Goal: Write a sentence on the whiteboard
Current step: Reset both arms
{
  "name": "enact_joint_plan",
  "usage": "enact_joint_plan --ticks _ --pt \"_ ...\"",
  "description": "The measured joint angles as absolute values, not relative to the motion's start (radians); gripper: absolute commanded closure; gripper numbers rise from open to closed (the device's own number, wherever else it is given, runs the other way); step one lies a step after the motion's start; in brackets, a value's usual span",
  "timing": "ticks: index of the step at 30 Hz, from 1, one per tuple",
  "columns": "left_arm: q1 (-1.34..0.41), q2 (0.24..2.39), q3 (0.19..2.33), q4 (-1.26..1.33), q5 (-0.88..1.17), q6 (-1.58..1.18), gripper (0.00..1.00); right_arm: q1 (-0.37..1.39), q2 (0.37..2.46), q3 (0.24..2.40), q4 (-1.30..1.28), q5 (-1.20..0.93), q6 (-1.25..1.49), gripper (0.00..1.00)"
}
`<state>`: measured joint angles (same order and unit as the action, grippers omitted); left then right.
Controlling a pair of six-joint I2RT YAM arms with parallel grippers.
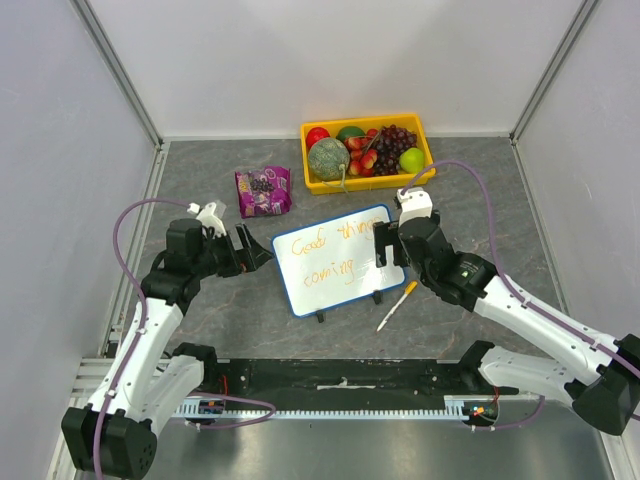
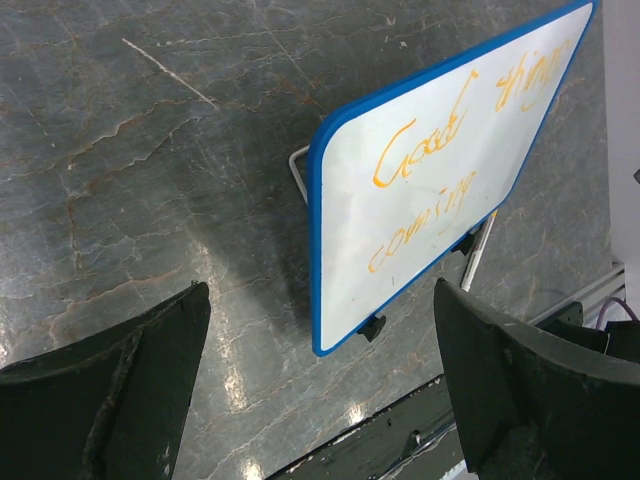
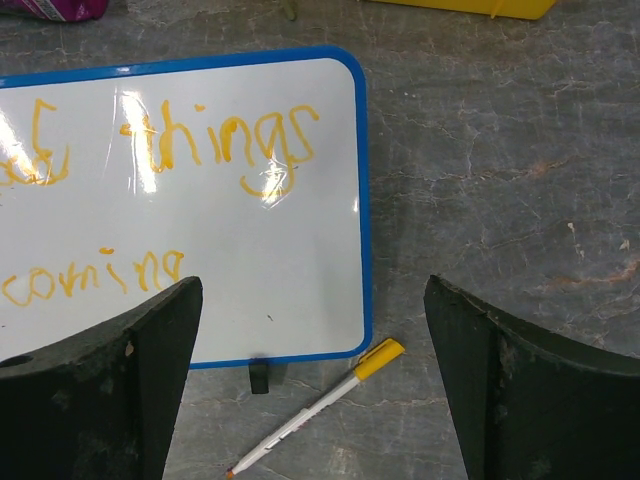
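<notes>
The whiteboard (image 1: 335, 268) stands tilted mid-table on small black feet, its rim blue. The sentence (image 1: 322, 252) stands on it in orange handwriting, "Good things" over "coming". My left gripper (image 1: 255, 248) hovers open just left of the board, holding nothing. My right gripper (image 1: 385, 243) is open over the board's right edge, also holding nothing. A yellow-capped white marker (image 1: 397, 305) lies on the table by the board's near right corner. The left wrist view shows the whiteboard (image 2: 440, 220), the sentence (image 2: 420, 160) and the open gripper (image 2: 320, 300). The right wrist view shows the whiteboard (image 3: 250, 240), the sentence (image 3: 220, 140), the marker (image 3: 315, 410) and the open gripper (image 3: 312, 290).
A yellow tray (image 1: 366, 187) of fruit stands at the back, behind the board. A purple snack packet (image 1: 263, 191) lies to its left. White enclosure walls close in three sides, and a black rail (image 1: 340, 375) runs along the near edge.
</notes>
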<state>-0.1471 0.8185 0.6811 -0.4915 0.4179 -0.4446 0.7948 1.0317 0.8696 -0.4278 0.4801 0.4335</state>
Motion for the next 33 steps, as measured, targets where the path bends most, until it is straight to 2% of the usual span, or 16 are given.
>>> enact_joint_plan --ticks 20,33 --pt "-0.147 0.812 0.681 -0.500 0.384 -0.475 0.05 0.795 0.996 0.870 -0.419 0.479 0.426 0.02" --pt "-0.147 0.717 0.693 -0.504 0.284 -0.466 0.07 0.795 0.914 0.819 -0.343 0.495 0.413 0.02"
